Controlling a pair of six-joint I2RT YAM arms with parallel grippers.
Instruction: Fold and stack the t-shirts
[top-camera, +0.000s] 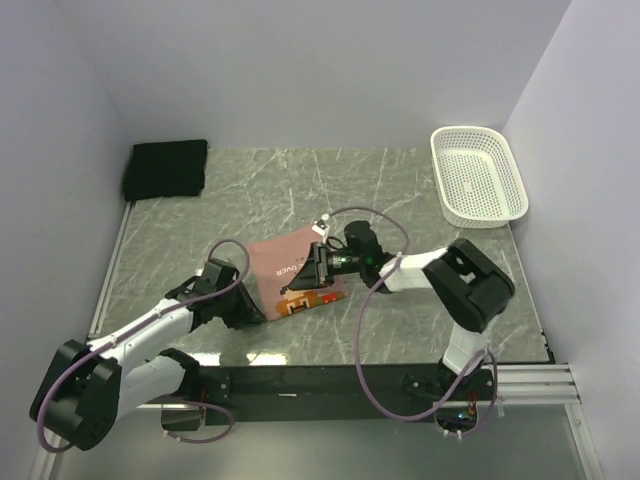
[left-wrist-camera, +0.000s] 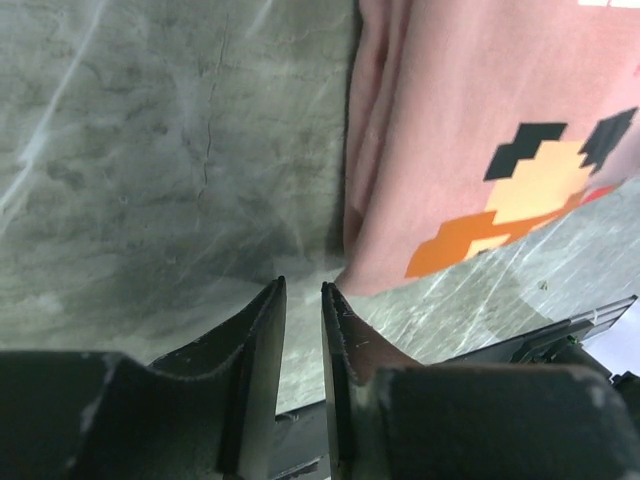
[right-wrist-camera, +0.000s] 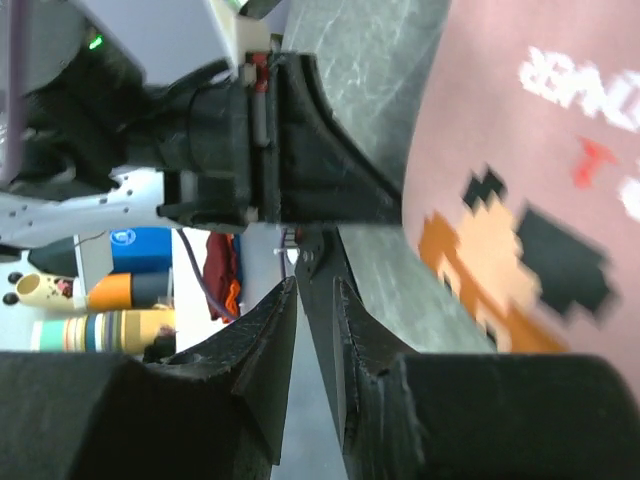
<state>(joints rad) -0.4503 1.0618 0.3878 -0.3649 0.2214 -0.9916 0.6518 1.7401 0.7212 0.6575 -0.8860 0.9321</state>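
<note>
A salmon-pink t-shirt (top-camera: 290, 268) lies folded in the middle of the table, its pixel-cartoon print (left-wrist-camera: 520, 205) facing up; the print also shows in the right wrist view (right-wrist-camera: 520, 250). The black t-shirt (top-camera: 166, 168) sits folded in the far left corner. My left gripper (top-camera: 252, 310) is low at the pink shirt's near-left corner, its jaws (left-wrist-camera: 303, 285) a narrow gap apart with only table between them. My right gripper (top-camera: 300, 284) hovers over the shirt's near edge, pointing at the left gripper. Its jaws (right-wrist-camera: 315, 282) stand slightly apart and hold nothing.
A white mesh basket (top-camera: 478, 175) stands at the far right corner. The table's black front rail (top-camera: 330, 380) runs along the table's near edge, in front of the shirt. Both arms crowd the pink shirt, and purple cables (top-camera: 375, 290) loop over the table there.
</note>
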